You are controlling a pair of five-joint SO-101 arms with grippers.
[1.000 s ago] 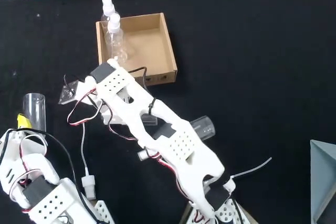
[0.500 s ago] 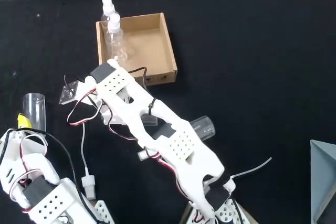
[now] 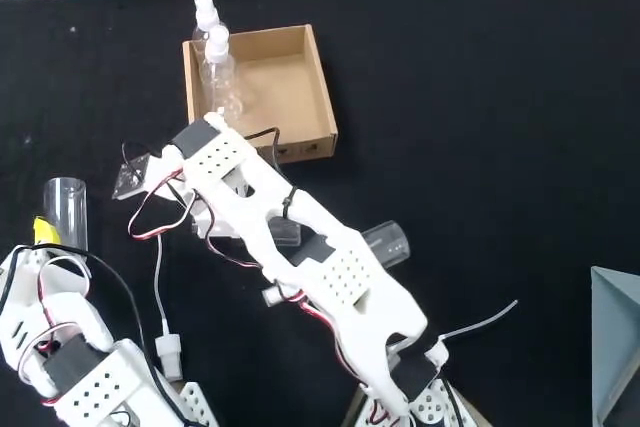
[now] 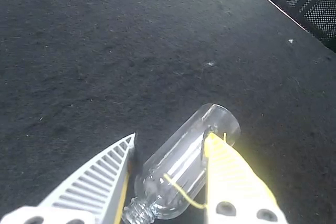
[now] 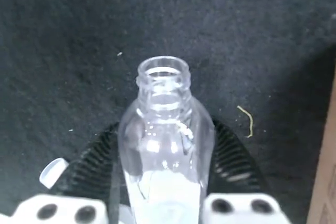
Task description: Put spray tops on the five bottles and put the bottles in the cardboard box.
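A clear bottle (image 5: 164,93) with no top, its open neck pointing away over the black table, sits between the black fingers of my right gripper (image 5: 165,128), which is shut on it. From above, that gripper (image 3: 135,175) is in front of the cardboard box (image 3: 300,97). Two bottles with spray tops (image 3: 214,52) lean in the box's left side. My left gripper (image 4: 170,139) is part open at another topless bottle (image 4: 184,166) that lies on the table at the left (image 3: 65,202). A third bare bottle (image 3: 386,242) lies under the right arm.
A loose spray top with its tube (image 3: 168,352) lies near the left arm's base. Another tube (image 3: 482,321) lies at the lower right. A grey object (image 3: 615,337) stands at the right edge. A strip of the box wall (image 5: 325,161) shows beside the right gripper.
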